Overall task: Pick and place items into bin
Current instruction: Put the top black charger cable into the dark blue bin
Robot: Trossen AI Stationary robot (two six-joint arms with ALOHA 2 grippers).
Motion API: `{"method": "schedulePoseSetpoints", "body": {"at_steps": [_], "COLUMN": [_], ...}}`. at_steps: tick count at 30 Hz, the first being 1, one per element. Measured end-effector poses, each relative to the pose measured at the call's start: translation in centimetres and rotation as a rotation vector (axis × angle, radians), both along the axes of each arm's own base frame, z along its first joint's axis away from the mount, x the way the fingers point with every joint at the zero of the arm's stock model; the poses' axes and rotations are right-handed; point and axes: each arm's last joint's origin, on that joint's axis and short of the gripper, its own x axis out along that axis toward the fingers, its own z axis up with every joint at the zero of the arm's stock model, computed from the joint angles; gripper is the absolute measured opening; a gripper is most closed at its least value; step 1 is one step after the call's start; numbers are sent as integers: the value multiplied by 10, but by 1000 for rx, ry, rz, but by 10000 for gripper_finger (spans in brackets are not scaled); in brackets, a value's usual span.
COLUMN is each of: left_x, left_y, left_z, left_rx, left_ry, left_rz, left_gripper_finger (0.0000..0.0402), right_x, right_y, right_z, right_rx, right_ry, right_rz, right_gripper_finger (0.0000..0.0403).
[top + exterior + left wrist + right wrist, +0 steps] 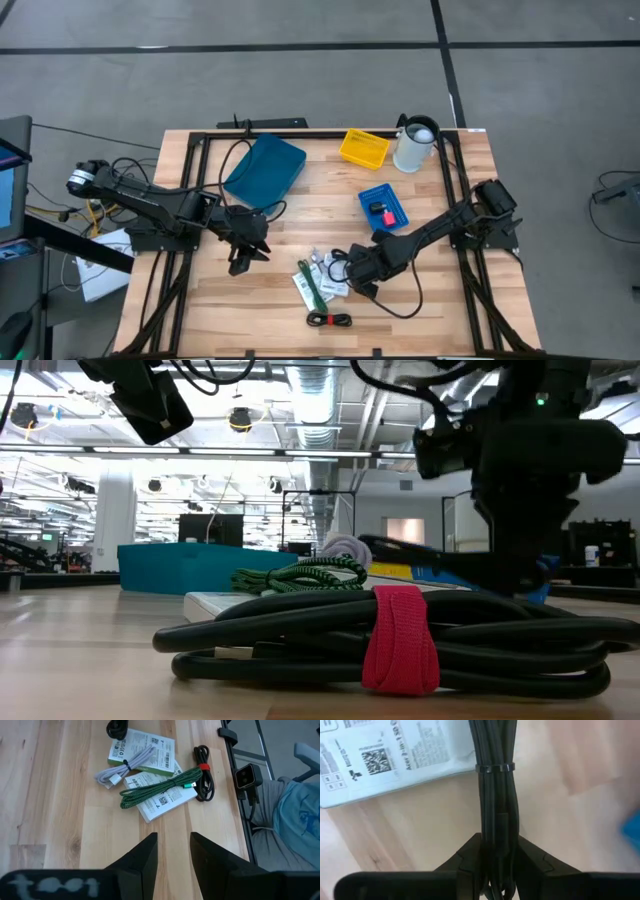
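The items lie in a pile on the wooden table: white printed cards (150,750), a green braided cord (160,787) resting on one card, a pale grey cord (122,767), and a black cord with a red strap (204,770) (400,640). My right gripper (358,272) (497,855) is at the pile's right side, shut on another black cord bundle (495,780). My left gripper (240,262) (172,850) hovers open to the left of the pile, touching nothing. My right gripper pinches the black cord bundle between its two fingers (470,857), at a stretch (496,825) a little way from the thin tie (495,768) that binds the strands. The fingers lie across the cord. The far part runs past the edge of a white card (385,760); whether it is lifted, I cannot tell.
A small blue bin (385,207) with a red piece inside stands beyond the right gripper. A yellow bin (364,148), a white jug (415,145) and a teal container (265,168) stand toward the far edge. Bare wood lies near the left gripper.
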Motion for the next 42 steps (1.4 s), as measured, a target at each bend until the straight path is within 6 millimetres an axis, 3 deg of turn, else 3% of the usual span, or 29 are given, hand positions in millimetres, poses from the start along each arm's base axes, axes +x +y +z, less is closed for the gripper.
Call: {"method": "schedulePoseSetpoints", "body": {"at_steps": [8, 20, 42], "left_x": [1, 8, 24], "left_y": [2, 10, -2], "left_z": [0, 6, 43], "left_rx": [54, 284, 450], "left_ry": [-15, -159, -625], "left_rz": [39, 217, 106], "left_gripper_finger": [103, 103, 103], "right_x": [7, 24, 28], "right_y": [0, 14, 18], "right_z": [37, 92, 102], "right_rx": [-136, -257, -328], "right_ry": [21, -152, -245], "right_rz": [-7, 84, 75], "right_gripper_finger": [71, 71, 72]}}
